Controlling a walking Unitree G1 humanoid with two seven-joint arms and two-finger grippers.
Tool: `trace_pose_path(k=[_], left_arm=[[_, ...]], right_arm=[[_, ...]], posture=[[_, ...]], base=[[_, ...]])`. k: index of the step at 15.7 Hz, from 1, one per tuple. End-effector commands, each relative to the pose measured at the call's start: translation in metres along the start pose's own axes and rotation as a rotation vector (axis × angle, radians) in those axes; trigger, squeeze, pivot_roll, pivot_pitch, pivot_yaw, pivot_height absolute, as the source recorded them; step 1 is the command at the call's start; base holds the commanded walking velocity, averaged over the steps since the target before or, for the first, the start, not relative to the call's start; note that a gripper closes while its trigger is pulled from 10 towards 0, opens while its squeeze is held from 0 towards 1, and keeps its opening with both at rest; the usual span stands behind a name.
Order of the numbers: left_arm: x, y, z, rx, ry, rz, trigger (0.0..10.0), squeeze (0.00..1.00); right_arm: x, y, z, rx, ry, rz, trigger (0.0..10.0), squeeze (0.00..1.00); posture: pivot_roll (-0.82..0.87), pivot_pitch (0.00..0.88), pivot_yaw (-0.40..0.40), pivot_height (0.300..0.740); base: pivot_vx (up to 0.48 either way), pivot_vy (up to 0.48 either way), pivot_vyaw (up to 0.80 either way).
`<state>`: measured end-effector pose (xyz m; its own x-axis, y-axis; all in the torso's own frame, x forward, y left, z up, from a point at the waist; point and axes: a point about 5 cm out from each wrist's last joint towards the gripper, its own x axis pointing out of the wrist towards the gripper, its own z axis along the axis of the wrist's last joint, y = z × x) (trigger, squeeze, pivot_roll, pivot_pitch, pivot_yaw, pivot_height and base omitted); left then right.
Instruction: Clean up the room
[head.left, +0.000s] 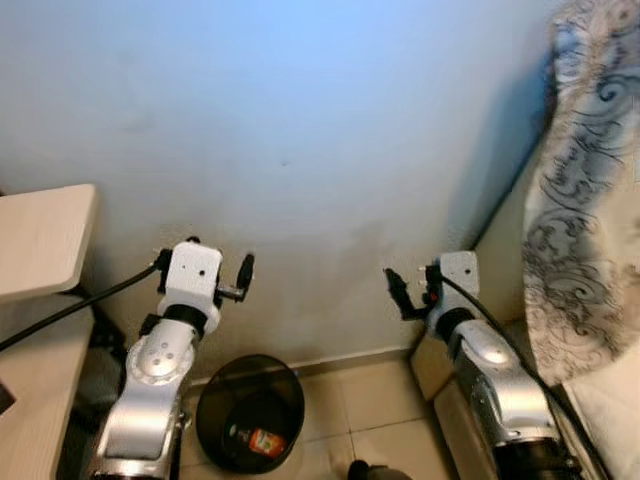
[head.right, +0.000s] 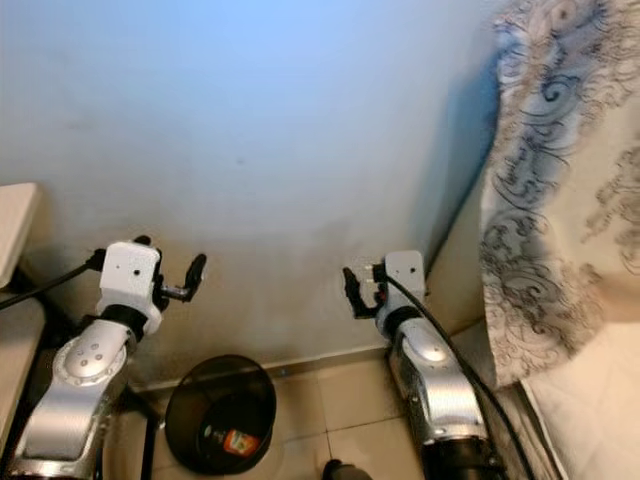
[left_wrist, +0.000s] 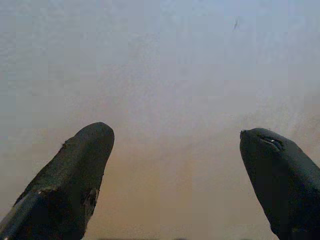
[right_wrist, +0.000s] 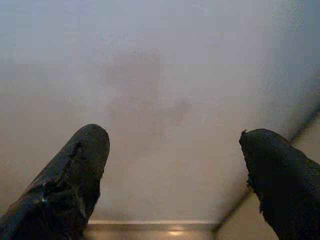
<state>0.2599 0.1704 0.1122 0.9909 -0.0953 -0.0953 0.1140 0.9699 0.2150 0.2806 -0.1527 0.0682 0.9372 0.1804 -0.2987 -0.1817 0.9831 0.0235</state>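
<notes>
Room wall (head.left: 300, 120) fills my view, close ahead; risk: step forward, fingers strike it. Patterned curtain (head.left: 585, 180) on my right could snag right gripper (right_wrist: 172, 170), fingers spread, empty. Black bin (head.left: 250, 412) below on floor, some rubbish inside; kick risk. Left gripper (left_wrist: 175, 170) spread, empty.

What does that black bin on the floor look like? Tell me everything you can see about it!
The black bin is round and dark, and looks like smooth plastic. It stands upright on the pale tiled floor, close to the foot of the white wall, with no lid on it. Its open top faces the head camera, so its inside shows. At the bottom lies a small piece of rubbish with red and white on it, too small to read. The bin sits low between the robot's two arms, nearer the left arm, and neither gripper touches it.
</notes>
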Motion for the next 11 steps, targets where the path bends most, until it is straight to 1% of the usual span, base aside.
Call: trace_pose_path(k=[1,2,3,4,5,6,8,10,11], left_arm=[[0.001,0.004,-0.001,-0.001,0.011,0.025,10.0,0.57],[0.002,0.008,-0.001,-0.003,0.004,0.068,10.0,0.57],[0.002,0.011,0.000,-0.004,-0.019,0.091,10.0,0.57],[0.002,0.012,-0.001,0.002,-0.020,0.091,10.0,0.56],[0.002,0.012,-0.001,-0.012,-0.004,0.081,10.0,0.53],[0.001,0.009,-0.002,-0.022,0.013,0.050,10.0,0.52],[0.002,0.006,0.000,-0.033,0.004,0.006,10.0,0.45],[0.002,0.006,0.001,-0.025,-0.008,0.012,10.0,0.45],[0.002,0.006,0.001,-0.034,-0.010,0.006,10.0,0.45]], right_arm=[[0.000,0.001,0.002,-0.010,-0.013,0.001,10.0,1.00],[0.001,-0.002,0.009,-0.017,-0.050,-0.020,10.0,1.00],[0.001,-0.004,0.013,-0.013,-0.059,-0.015,10.0,1.00],[0.001,-0.005,0.014,0.008,-0.061,-0.018,10.0,1.00],[0.002,-0.002,0.018,0.041,-0.095,-0.010,10.0,1.00],[0.002,-0.001,0.021,0.004,-0.127,-0.029,10.0,1.00],[0.003,0.001,0.019,0.008,-0.118,-0.034,10.0,1.00],[0.003,0.001,0.018,0.017,-0.113,-0.033,10.0,1.00],[0.002,-0.004,0.018,0.023,-0.112,-0.063,10.0,1.00]], posture=[[0.12,0.013,0.001,0.740],[0.12,0.013,0.001,0.740],[0.12,0.013,0.001,0.740],[0.12,0.013,0.000,0.740],[0.12,0.013,-0.001,0.740],[0.12,0.013,-0.001,0.740],[0.12,0.014,-0.004,0.740],[0.12,0.014,-0.005,0.740],[0.12,0.014,-0.005,0.740]], base=[[0.000,0.000,-0.76],[0.000,0.000,-0.75],[0.000,0.000,-0.76],[0.000,0.000,-0.76],[0.000,0.000,-0.76],[0.000,0.000,-0.75],[0.000,0.000,-0.76],[0.000,0.000,-0.76],[0.000,0.000,-0.76]])
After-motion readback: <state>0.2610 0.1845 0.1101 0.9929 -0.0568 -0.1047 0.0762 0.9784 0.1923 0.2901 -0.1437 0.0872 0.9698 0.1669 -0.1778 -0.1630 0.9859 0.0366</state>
